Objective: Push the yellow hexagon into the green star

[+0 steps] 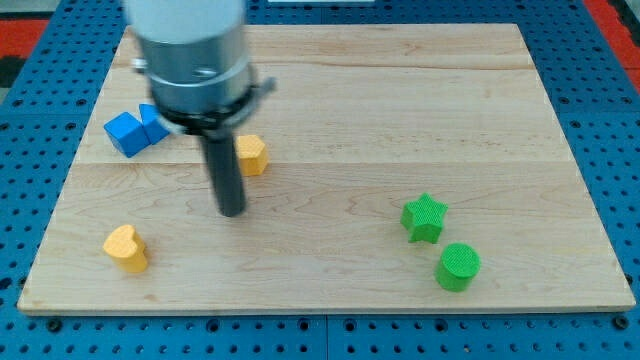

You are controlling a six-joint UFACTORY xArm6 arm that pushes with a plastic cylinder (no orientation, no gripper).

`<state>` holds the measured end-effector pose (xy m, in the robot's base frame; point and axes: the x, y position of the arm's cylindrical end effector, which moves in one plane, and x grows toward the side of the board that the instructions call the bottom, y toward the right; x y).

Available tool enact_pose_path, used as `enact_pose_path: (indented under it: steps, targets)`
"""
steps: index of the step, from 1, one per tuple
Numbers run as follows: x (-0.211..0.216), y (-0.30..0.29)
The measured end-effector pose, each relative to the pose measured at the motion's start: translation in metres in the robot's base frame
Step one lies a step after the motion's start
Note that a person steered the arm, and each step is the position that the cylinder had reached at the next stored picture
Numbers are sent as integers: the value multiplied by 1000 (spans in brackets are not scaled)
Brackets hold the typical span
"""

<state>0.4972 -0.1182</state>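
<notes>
The yellow hexagon (251, 154) lies left of the board's centre, partly hidden by the rod. The green star (424, 217) lies toward the view's lower right. My tip (232, 211) rests on the board just below and slightly left of the yellow hexagon, far to the left of the green star.
A green cylinder (458, 267) sits just below and right of the green star. A yellow heart-shaped block (125, 248) lies at the lower left. Two blue blocks (134, 129) sit at the upper left, partly behind the arm. The wooden board (400, 100) lies on a blue pegboard.
</notes>
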Motion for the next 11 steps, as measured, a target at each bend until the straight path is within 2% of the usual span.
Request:
enact_pose_path:
  steps: [1,2,4,5,6,7,8,9,10,11]
  targets:
    - [-50,9]
    - [-79,18]
    - [-106,24]
    - [-61,107]
    - [-71,126]
    - [-61,158]
    - [-13,176]
    - [-40,93]
    - [-44,-30]
    - [-2,-94]
